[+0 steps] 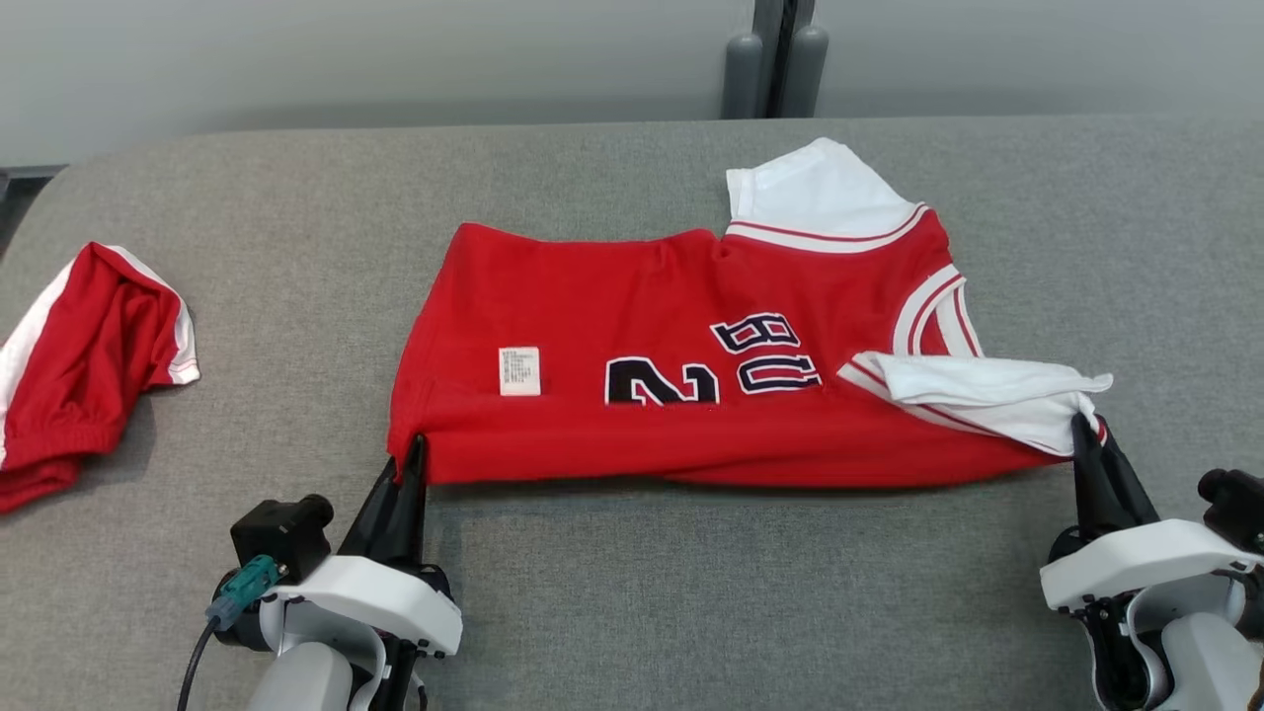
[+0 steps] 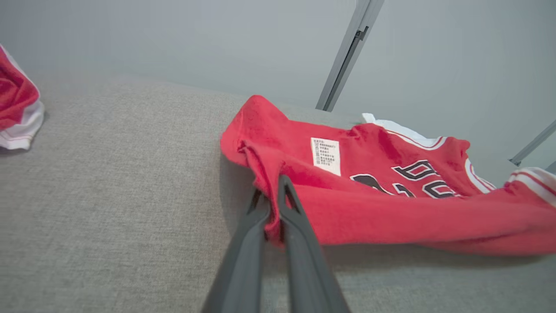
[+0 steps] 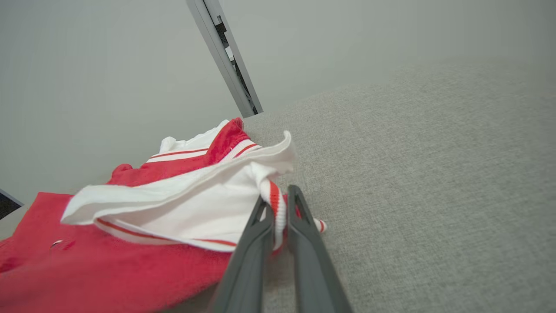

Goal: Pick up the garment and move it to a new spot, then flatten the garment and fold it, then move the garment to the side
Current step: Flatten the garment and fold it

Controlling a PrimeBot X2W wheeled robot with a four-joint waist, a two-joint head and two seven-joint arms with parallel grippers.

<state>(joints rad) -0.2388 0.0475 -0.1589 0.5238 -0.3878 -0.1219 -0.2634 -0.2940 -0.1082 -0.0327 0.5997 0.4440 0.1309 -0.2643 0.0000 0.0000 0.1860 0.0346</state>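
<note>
A red jersey with white sleeves and dark numbers, the garment, lies folded lengthwise across the grey table. My left gripper is shut on its near left corner, the red hem pinched between the dark fingers. My right gripper is shut on the near right corner, gripping the red-and-white trim beside a white sleeve. In the left wrist view the garment stretches away to the right with its white label up.
A second red and white piece of clothing lies crumpled at the table's left edge. The grey fabric table has bare surface in front of the jersey. A grey wall and a vertical post stand behind.
</note>
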